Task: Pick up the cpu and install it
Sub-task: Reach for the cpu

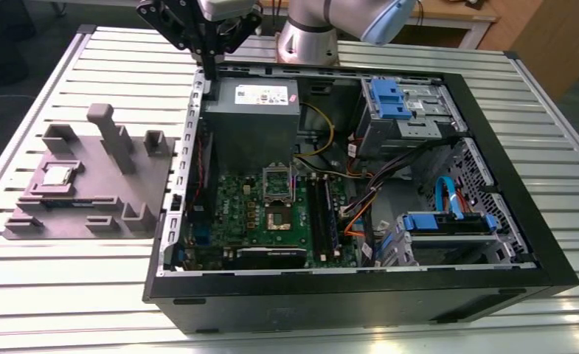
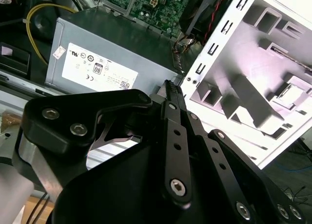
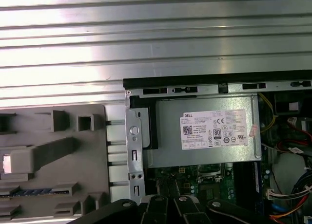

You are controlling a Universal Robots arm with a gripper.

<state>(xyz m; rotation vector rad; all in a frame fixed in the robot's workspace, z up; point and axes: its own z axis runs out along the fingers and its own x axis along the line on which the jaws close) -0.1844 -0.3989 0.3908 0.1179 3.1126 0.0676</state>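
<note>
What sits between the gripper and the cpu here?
In the exterior view, a strip of slatted table and the upright posts of the grey fixture lie between the gripper and the cpu resting on that fixture.

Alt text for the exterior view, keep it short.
The robot gripper hangs over the edge of an open black PC case lying on a slatted metal table, its green motherboard and grey power supply exposed. On the exterior view's left, a grey fixture holds the cpu.
</note>
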